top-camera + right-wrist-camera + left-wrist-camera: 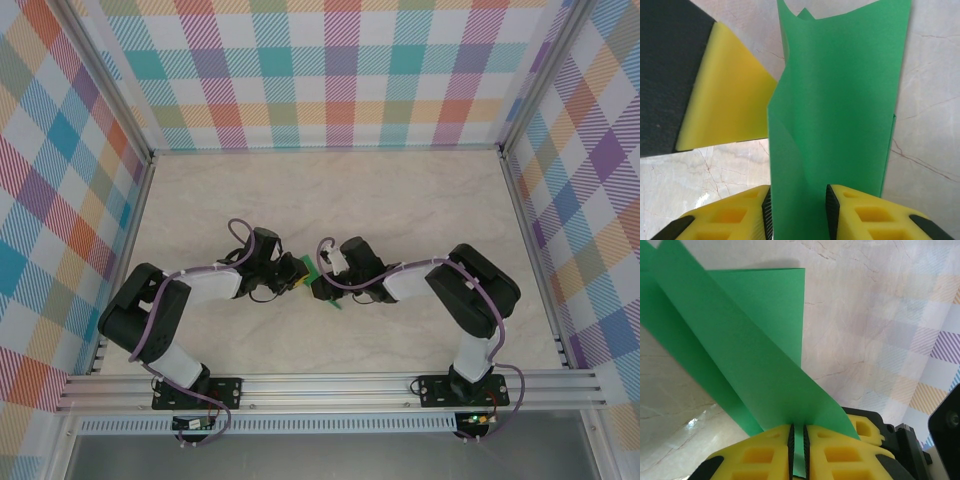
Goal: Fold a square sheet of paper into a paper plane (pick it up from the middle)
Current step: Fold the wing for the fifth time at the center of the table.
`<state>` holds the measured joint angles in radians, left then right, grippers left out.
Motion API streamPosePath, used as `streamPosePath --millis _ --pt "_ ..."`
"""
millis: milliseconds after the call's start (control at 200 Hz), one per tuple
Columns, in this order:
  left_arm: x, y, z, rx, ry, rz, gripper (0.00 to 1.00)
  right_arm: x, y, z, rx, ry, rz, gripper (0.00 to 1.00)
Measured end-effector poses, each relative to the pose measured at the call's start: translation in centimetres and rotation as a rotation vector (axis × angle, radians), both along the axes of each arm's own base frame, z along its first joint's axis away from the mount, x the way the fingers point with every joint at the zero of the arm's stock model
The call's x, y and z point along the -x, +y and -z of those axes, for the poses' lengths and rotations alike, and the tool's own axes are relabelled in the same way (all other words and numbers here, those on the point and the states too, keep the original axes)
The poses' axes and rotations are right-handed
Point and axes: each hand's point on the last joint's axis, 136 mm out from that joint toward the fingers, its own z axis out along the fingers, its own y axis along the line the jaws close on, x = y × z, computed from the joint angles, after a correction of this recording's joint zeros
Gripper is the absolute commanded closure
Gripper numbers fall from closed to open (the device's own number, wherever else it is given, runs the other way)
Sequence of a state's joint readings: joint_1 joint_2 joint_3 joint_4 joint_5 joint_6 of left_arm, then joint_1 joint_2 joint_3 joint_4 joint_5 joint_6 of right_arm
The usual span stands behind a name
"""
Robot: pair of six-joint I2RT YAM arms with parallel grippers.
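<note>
The square sheet of paper (308,268), bright green and folded into overlapping layers, is resting on the table between the two arms at the middle. Whether it has the shape of a paper plane I cannot tell. My left gripper (799,450) is slightly open at one edge of the paper (750,340), a thin strip showing between its black pads. My right gripper (799,215) has its jaws apart, and the paper (840,100) stands broadside in the gap. The left gripper's yellow finger (725,105) shows close by in the right wrist view. Seen from above, the left gripper (290,278) and right gripper (322,280) almost touch.
The pale marble table top (330,200) lies bare behind the grippers. Checked walls (330,70) and metal frame posts enclose the back and both sides. A metal rail (330,385) runs along the near edge at the arm bases.
</note>
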<state>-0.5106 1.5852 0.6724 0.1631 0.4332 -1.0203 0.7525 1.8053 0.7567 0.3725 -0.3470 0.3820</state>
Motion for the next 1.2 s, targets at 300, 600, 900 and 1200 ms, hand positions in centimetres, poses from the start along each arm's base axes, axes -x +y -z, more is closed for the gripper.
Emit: streamPosePath --millis 300,600,900,1200 --pt "0.11 0.06 0.61 -0.01 0.012 0.003 0.86 -0.38 -0.6 -0.06 -0.018 0.042 0.016 0.69" --pt "0.15 0.06 0.63 -0.013 0.009 0.009 0.86 -0.25 -0.42 -0.02 -0.012 0.077 0.01 0.8" --pt "0.15 0.06 0.62 -0.014 0.007 0.011 0.86 -0.34 -0.04 0.51 -0.042 0.162 0.0 0.89" --pt "0.37 0.17 0.48 -0.011 0.002 0.011 0.86 -0.19 0.11 0.58 -0.075 0.233 -0.006 0.94"
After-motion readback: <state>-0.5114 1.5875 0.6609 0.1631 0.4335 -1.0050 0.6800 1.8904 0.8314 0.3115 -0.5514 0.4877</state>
